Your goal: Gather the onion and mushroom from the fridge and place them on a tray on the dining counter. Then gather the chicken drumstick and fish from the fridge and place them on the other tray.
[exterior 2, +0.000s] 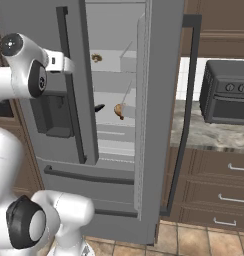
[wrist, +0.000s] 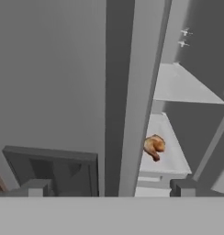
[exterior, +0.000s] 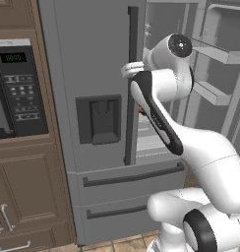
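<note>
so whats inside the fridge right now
Through the open right door of the fridge: a chicken drumstick on a middle shelf and a small brownish item higher up. The closed left door partly hides a dark item left of the drumstick.

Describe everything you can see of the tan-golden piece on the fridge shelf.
The small tan-golden teardrop-shaped chicken drumstick looks browned and glossy, with a rounded body tapering to a narrow, darker end. It lies on a pale shelf inside the tall grey steel fridge, just behind the open right door's edge. Nothing else touches it.
</note>
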Robot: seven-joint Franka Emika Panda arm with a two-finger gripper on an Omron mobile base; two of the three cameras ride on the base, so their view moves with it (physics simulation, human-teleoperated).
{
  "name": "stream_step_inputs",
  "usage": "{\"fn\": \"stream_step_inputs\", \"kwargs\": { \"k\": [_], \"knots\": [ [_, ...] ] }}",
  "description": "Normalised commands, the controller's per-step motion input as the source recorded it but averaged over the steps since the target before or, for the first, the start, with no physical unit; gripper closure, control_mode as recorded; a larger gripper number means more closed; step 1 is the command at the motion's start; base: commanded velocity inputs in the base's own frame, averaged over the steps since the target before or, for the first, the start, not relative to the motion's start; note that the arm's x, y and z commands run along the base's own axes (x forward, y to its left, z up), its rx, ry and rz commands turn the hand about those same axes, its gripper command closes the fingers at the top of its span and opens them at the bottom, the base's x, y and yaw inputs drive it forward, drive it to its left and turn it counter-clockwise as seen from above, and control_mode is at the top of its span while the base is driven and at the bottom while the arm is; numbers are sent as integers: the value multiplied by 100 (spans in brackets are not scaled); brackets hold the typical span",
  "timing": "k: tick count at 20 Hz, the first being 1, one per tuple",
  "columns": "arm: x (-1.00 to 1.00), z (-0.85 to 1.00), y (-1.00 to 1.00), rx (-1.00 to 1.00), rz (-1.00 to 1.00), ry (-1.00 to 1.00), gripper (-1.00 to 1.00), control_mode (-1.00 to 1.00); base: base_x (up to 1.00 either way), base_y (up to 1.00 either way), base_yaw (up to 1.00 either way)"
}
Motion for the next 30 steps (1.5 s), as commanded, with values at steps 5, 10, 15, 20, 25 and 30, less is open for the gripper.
{"fn": "stream_step_inputs", "kwargs": {
  "k": [5,10,15,20,25,30],
  "knots": [
    [46,-5,0,0,-4,0,-100,-100,0,0,0],
    [47,0,0,0,-3,2,-100,-100,0,0,0],
    [47,-1,0,0,-1,1,-100,-100,0,0,0],
    [43,-5,0,0,0,2,-100,-100,0,0,0],
    [42,-7,3,0,0,1,-100,-100,0,0,0],
    [41,-8,8,0,0,1,-100,-100,0,0,0]
  ]
}}
